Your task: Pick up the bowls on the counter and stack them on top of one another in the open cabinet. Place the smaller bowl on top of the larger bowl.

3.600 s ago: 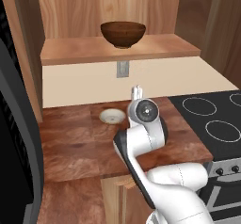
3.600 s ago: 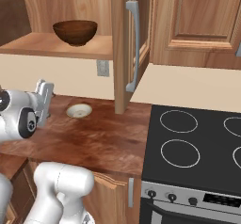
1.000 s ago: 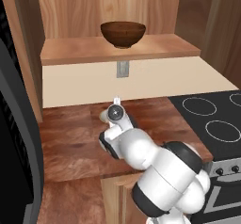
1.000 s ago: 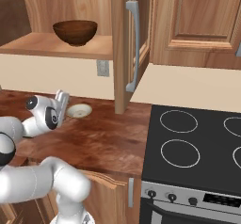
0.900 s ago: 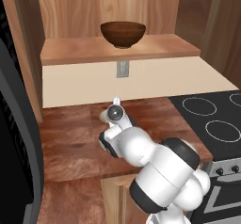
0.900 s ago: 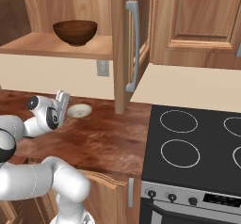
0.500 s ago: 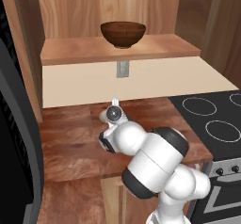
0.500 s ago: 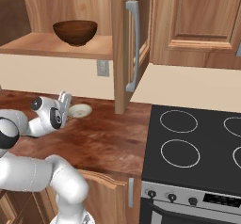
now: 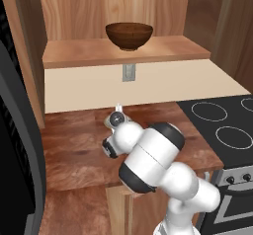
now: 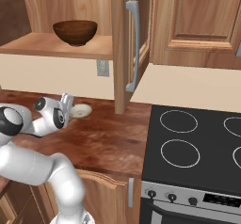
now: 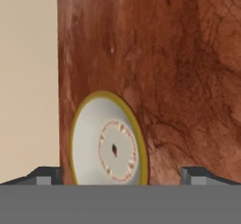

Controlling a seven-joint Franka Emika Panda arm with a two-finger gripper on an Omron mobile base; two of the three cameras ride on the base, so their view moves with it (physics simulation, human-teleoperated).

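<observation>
My gripper (image 11: 120,175) has its fingers spread wide apart with nothing between them, and it sits low over the counter (image 11: 188,77) — in the hand view the smaller bowl (image 11: 109,140) lies just ahead, between the two fingertips (image 11: 43,174), its lower edge cut off by the bottom of the picture. I see a cream dish with a yellowish rim and a ring of small marks inside. From the right base view the smaller bowl (image 10: 80,109) rests at the far edge of the counter (image 10: 108,138), just beside the gripper (image 10: 67,106), near the wall outlet (image 10: 102,68). In the left base view my own arm hides most of it. One larger bowl (image 9: 129,35) stands alone on the cabinet (image 9: 123,51) shelf above. So I count two bowls, well apart. The open cabinet door (image 10: 128,44) hangs to the right of the shelf, and a black stovetop (image 10: 197,143) with four rings — two cut off — lies further right.
</observation>
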